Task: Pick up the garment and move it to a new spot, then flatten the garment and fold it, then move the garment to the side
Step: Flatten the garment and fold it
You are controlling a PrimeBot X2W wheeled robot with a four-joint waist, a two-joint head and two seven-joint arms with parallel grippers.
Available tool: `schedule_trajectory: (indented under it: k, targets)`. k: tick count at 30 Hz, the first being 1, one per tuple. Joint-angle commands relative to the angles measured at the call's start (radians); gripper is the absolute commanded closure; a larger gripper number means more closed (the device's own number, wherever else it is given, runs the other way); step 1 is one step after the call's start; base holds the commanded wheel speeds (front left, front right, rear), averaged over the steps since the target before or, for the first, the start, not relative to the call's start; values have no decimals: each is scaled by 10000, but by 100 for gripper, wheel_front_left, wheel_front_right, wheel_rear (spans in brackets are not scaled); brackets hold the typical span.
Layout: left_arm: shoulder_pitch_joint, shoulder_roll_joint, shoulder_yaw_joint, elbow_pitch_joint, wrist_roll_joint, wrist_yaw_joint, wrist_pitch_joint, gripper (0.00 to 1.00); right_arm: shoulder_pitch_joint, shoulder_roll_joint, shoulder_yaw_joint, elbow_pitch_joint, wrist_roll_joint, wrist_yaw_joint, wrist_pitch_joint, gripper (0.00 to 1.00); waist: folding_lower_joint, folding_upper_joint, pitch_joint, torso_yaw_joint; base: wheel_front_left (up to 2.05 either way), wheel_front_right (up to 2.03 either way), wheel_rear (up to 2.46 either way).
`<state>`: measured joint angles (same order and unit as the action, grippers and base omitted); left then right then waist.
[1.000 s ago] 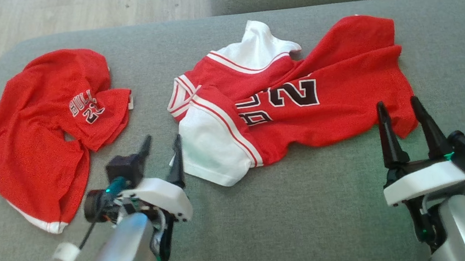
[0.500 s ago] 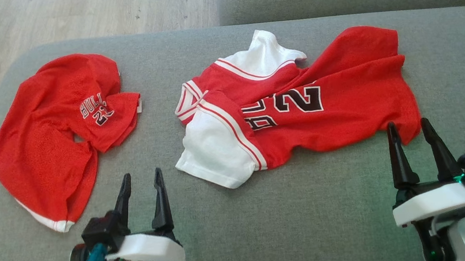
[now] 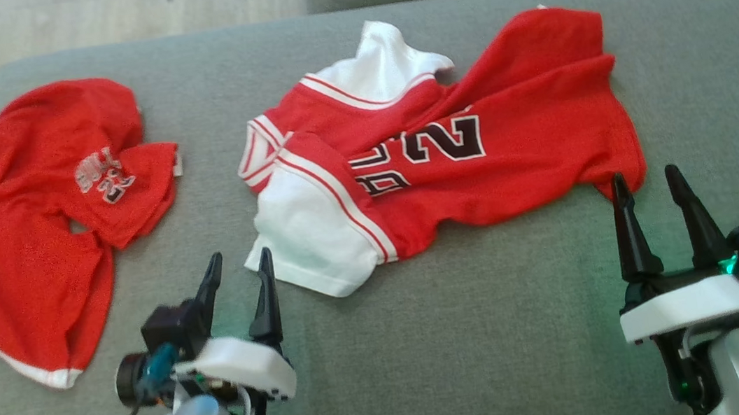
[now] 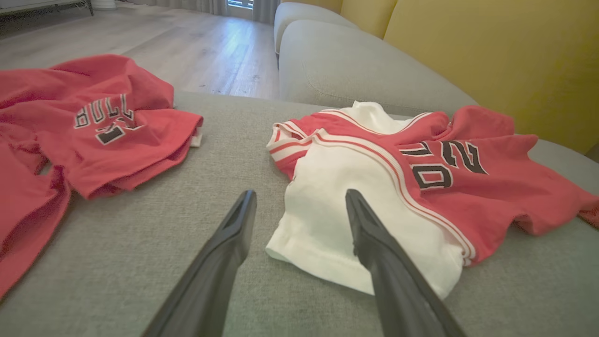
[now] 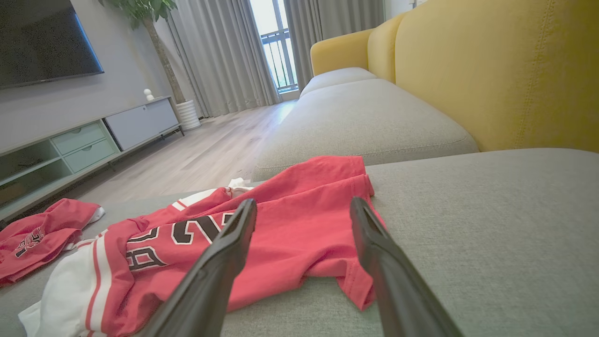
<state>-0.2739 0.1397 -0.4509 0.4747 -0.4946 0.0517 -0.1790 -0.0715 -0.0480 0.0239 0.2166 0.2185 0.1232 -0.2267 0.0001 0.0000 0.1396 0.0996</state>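
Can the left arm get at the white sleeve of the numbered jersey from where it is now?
Probably yes. The left tool is open and aimed at the white sleeve, whose near corner lies right by its tips, with nothing on top of it or in between.

You are working in a home, in its living room. You see a sofa [image 5: 491, 70] with a yellow backrest and wide grey seat cushions [image 5: 365, 121]. Across the room a dark television [image 5: 42, 42] hangs on the wall above a low cabinet [image 5: 93, 135] with drawers. Long grey curtains [image 5: 220, 56] frame a tall glass door [image 5: 276, 51], a potted tree [image 5: 188, 114] stands beside them, and the floor [image 5: 201, 154] is of pale wood.
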Motion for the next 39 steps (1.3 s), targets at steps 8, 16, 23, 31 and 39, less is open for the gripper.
schedule_trajectory:
  k: [8, 16, 23, 31, 39]
  targets:
    - [-1389, 64, 242, 1156, -41, 191, 721, 0, -544, -22, 217, -525, -108, 75, 18, 0, -1, 0, 697, -495, 0, 0, 0]
    - [-1804, 4, 97, 2324, -13, 332, 1138, 0, -644, -22, 224, -454, -72, 75, -47, 0, -1, 0, 867, -615, 0, 0, 0]
    - [-1842, -53, -132, 2757, -109, 36, 1470, 100, -711, -22, 169, -381, -46, 75, -102, 0, -1, 0, 873, -583, 0, 0, 0]
    - [-1731, -80, 158, 2069, -200, 185, 129, 100, -780, -22, -684, 307, -883, 75, 362, 0, -1, 0, 609, -320, 0, 0, 0]
    - [-1289, 61, 432, 983, -146, 426, -594, 100, -1277, -22, -1343, 1586, -936, 75, 990, 0, -1, 0, 499, 34, 0, 0, 0]
